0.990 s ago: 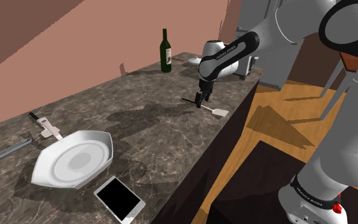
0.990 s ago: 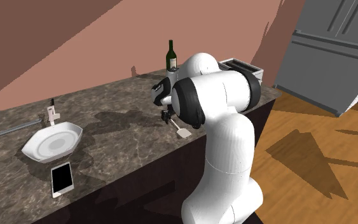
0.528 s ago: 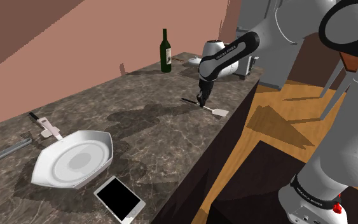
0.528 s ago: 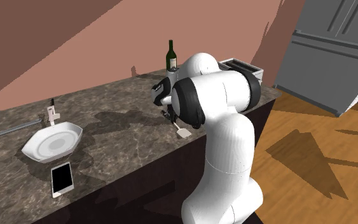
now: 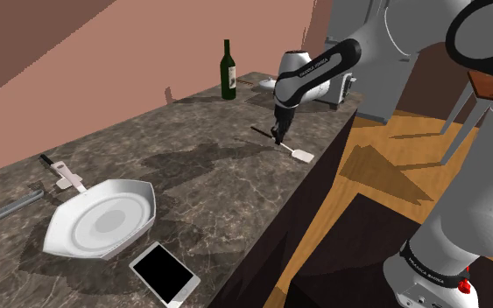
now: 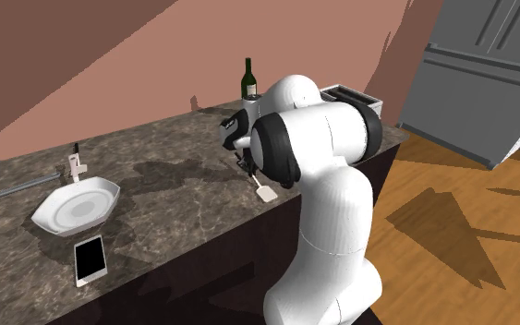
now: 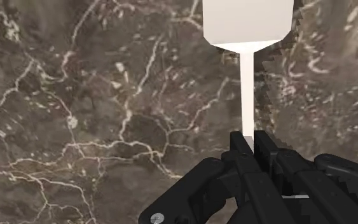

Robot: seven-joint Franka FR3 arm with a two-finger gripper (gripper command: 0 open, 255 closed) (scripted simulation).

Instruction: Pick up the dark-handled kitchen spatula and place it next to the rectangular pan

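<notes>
A spatula (image 5: 302, 157) with a dark handle and a white blade is near the counter's edge at the shoulder view's right. My gripper (image 5: 276, 139) is shut on its thin shaft, between handle and blade. In the wrist view the black fingers (image 7: 240, 147) clasp the white shaft, and the spatula's blade (image 7: 247, 22) points away from the hand over the marble. The second exterior view shows the spatula's blade (image 6: 266, 194) just below the gripper (image 6: 243, 166). A white shallow pan (image 5: 135, 197) with cut corners lies far off at the shoulder view's lower left.
A second dark-handled spatula (image 5: 66, 176) lies just beyond the pan. A phone (image 5: 164, 271) rests near the counter's front edge and a green wine bottle (image 5: 228, 72) stands at the back. A metal rod (image 5: 3, 213) lies at far left. The counter drops off right beside the held spatula.
The fingers went from open around the spatula's shaft to shut on it. The hand has since risen slightly, tipping the handle end up.
</notes>
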